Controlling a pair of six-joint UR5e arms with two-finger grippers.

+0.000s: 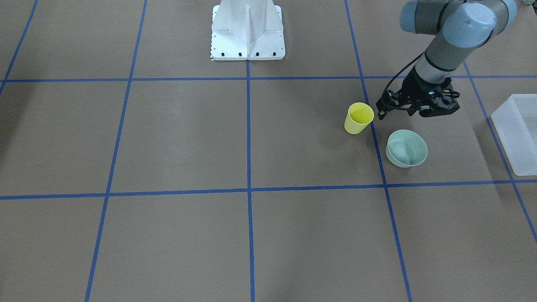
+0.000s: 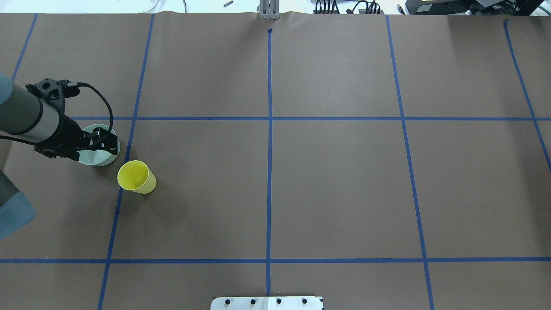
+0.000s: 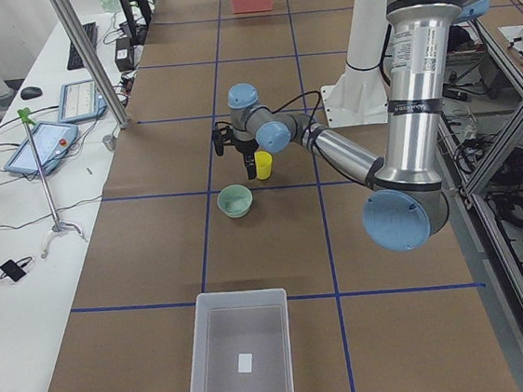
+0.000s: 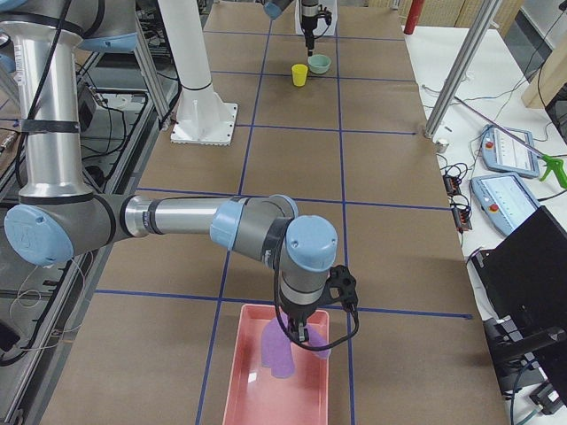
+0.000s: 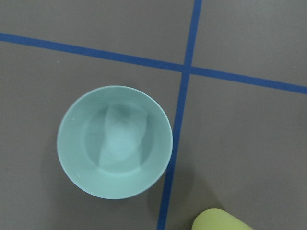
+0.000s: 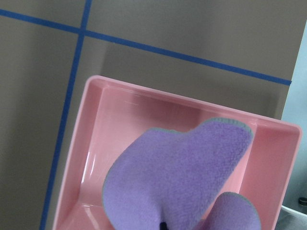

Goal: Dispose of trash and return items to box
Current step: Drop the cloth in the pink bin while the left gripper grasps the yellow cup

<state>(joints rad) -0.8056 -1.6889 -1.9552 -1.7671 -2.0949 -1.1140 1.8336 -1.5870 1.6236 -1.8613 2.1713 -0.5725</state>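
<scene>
The yellow cup stands upright on the brown table, with the mint-green bowl close beside it. My left gripper hovers above the bowl, pointing down. Its wrist view looks straight into the empty bowl and shows no fingertips, so its jaws seem open and empty. The frosted-white box sits at the table's left end and is empty. My right gripper is shut on a purple cloth above a pink tray.
The white robot base stands at the table's near middle edge. Blue tape lines cross the table. The pink tray sits at the right end. Tablets and cables lie on a side bench.
</scene>
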